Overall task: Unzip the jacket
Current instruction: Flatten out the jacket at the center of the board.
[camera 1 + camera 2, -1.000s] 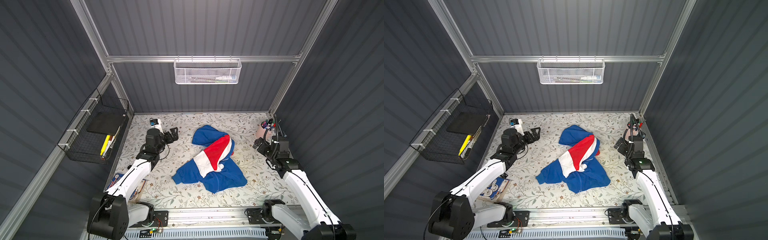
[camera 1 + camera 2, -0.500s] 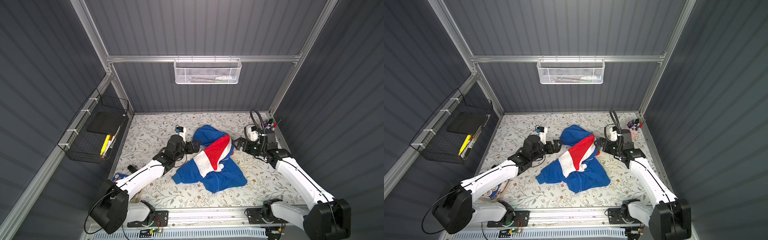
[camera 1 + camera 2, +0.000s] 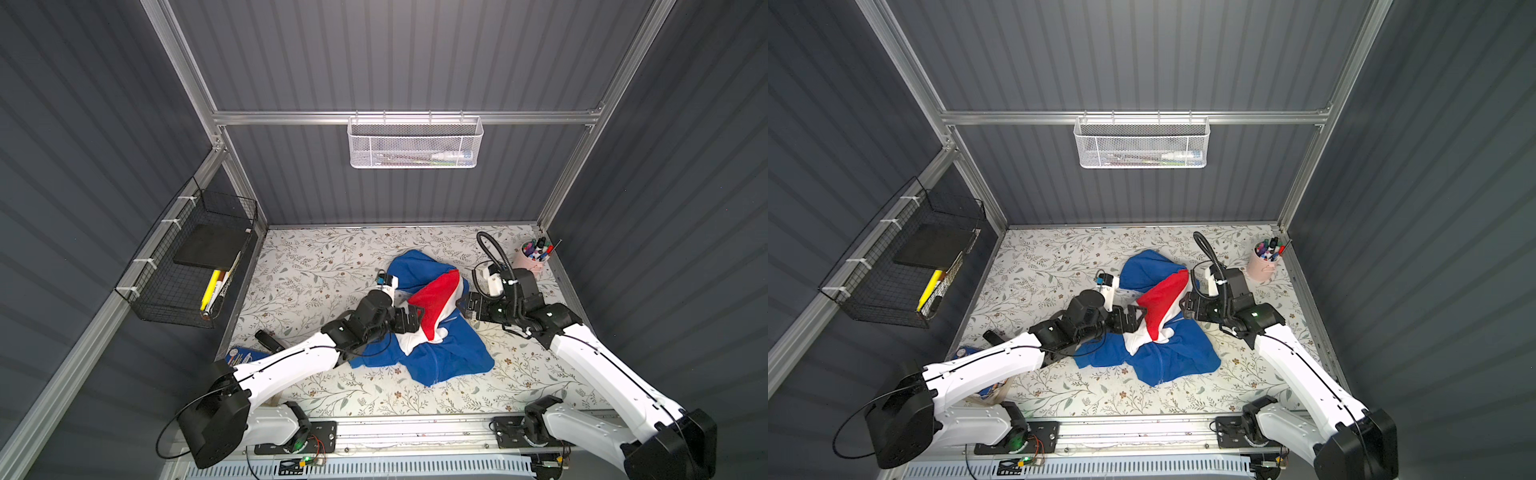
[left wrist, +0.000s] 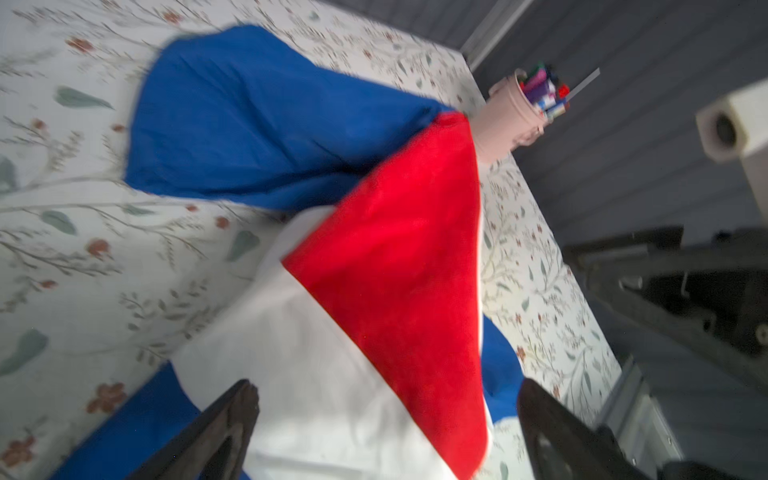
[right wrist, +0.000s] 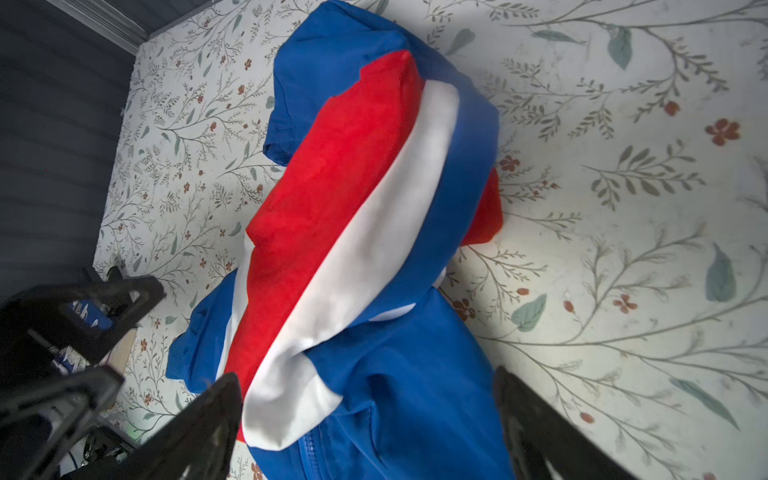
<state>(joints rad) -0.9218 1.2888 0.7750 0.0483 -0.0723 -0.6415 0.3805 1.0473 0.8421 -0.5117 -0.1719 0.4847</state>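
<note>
floral table [image 3: 316,266] bears jacket [image 3: 449,357]; cup [image 3: 528,264] (markers [image 3: 536,250] inside); left pincer [image 3: 417,318], right pincer [image 3: 464,306] agape

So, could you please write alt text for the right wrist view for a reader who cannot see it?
A crumpled blue jacket with red and white bands lies on a floral-patterned table, a stretch of its zipper showing nearest the camera. The right gripper is open, its dark fingers standing apart in the foreground on either side of that zipper.
</note>
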